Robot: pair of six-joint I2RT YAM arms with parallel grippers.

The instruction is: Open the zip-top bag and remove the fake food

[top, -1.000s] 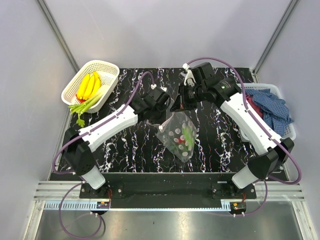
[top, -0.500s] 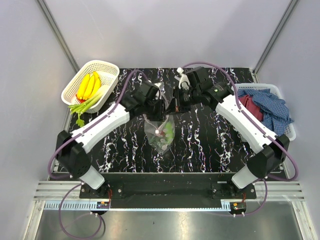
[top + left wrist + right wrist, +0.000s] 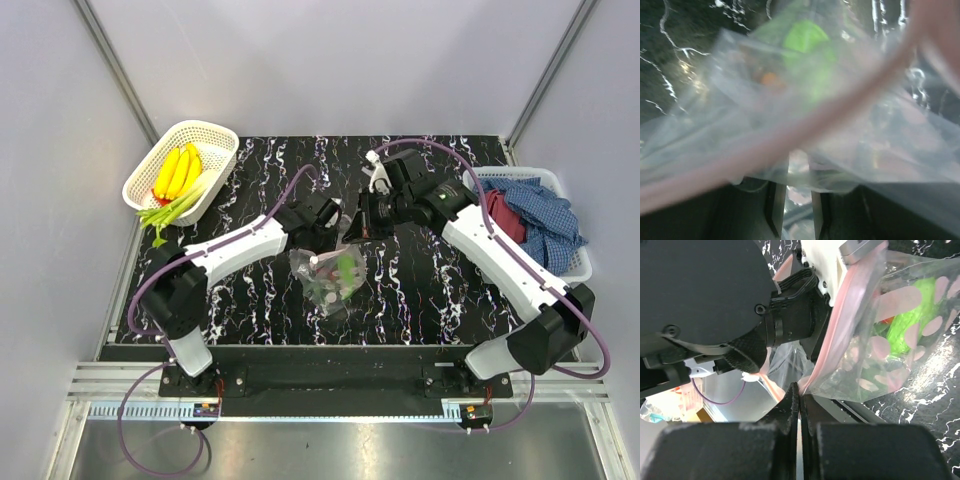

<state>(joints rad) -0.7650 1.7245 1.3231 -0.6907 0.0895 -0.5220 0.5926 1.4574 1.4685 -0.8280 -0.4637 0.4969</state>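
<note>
Your right claw [image 3: 799, 399] is closed tight, its two fingertips pressed together on the pink zip strip [image 3: 837, 340] at the corner of the zip-top bag [image 3: 900, 360]. From that pinch the strip runs up towards the white body of the other arm.

Your left claw [image 3: 797, 205] faces it from the other side. Its jaws stand a narrow gap apart, and clear bag film drapes over and in front of the tips. The wrist view is blurred, so you cannot tell whether those jaws are gripping the film or only sitting under it.

The bag hangs between the two claws, above the middle of the black marbled surface [image 3: 430, 290]. Fake food [image 3: 907, 315] is inside it: a bright green piece, with small orange and red bits showing through the dotted plastic.

Half a second ago the bag hung in a straighter line under the two claws. Now it is crumpled and spread slightly right, and the left arm has folded in closer to the bag.

In my judgement you are partway through a pull at the mouth; no view shows whether the zip has parted, and nothing has come out.

At the far left a white mesh basket [image 3: 222, 132] holds yellow bananas [image 3: 177, 171] and a leek [image 3: 178, 208]. A blue checked cloth [image 3: 548, 215] lies at the far right.
</note>
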